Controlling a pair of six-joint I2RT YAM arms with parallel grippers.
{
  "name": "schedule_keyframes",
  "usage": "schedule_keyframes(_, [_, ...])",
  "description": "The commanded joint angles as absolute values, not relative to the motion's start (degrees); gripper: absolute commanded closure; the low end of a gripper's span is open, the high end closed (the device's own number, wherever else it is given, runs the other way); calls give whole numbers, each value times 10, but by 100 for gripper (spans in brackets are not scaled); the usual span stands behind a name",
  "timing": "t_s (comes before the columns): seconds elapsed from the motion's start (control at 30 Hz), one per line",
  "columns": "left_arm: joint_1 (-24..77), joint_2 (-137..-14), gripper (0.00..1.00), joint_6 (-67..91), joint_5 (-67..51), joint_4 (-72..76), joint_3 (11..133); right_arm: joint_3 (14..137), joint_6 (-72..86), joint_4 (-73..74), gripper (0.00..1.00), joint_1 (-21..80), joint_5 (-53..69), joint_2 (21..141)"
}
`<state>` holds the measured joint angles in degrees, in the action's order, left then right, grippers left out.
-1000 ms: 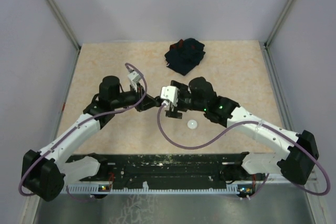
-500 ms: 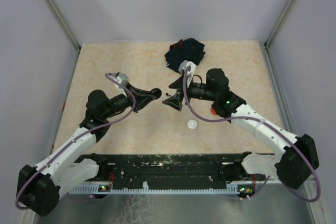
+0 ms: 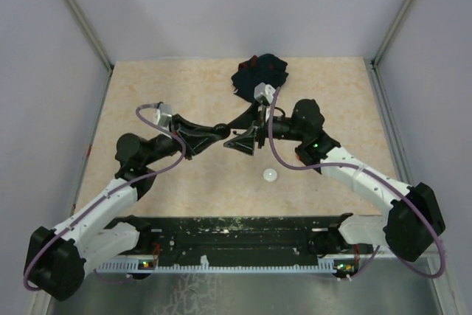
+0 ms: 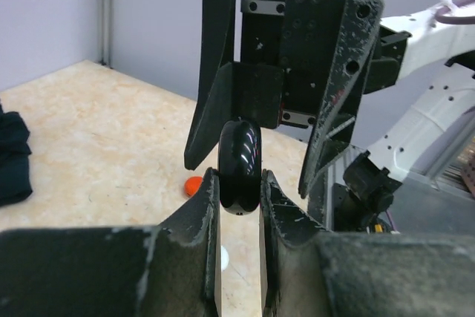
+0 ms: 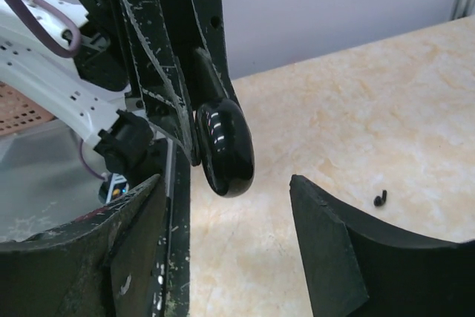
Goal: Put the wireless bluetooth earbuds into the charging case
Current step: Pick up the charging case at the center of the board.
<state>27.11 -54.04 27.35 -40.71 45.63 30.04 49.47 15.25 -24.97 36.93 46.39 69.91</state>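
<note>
A glossy black round charging case [image 4: 239, 165] is held edge-on above the table, with my left gripper [image 4: 239, 177] shut on its lower part. In the top view the left gripper [image 3: 219, 132] points right and meets my right gripper [image 3: 242, 142] at mid-table. The right gripper [image 5: 226, 183] is open. The case [image 5: 225, 146] hangs between its fingers, about midway, with a similar gap to each one. A tiny black earbud [image 5: 381, 198] lies on the table beyond the right finger.
A dark navy cloth [image 3: 259, 77] lies at the back of the table, just behind the right wrist. A white puck [image 3: 271, 175] rests on the table below the grippers. An orange-red puck [image 4: 191, 185] sits near the right arm. Walls close in both sides.
Both grippers turned to face each other tip to tip. The left one carried the black case between the right one's fingers, which have narrowed a little.
</note>
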Motion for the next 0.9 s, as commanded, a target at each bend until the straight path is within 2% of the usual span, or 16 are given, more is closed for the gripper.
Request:
schedule_keyframes(0.0, [268, -546, 100, 307, -448, 530, 293, 502, 176, -327, 36, 361, 507, 704])
schedule_keyframes(0.27, [268, -555, 100, 328, -475, 558, 296, 520, 184, -344, 57, 360, 550, 718])
schedule_keyframes(0.4, [268, -562, 100, 339, -489, 570, 300, 520, 189, -353, 64, 360, 564, 719])
schedule_keyframes(0.6, [268, -572, 97, 342, -505, 570, 301, 531, 191, -349, 69, 360, 580, 720])
schedule_keyframes(0.7, [268, -575, 92, 334, -514, 565, 305, 539, 184, -326, 80, 360, 584, 722])
schedule_keyframes(0.8, [268, -572, 86, 307, -519, 523, 315, 556, 152, -262, 99, 360, 585, 721])
schedule_keyframes(0.87, [268, -568, 78, 280, -526, 476, 327, 575, 108, -202, 100, 359, 584, 719])
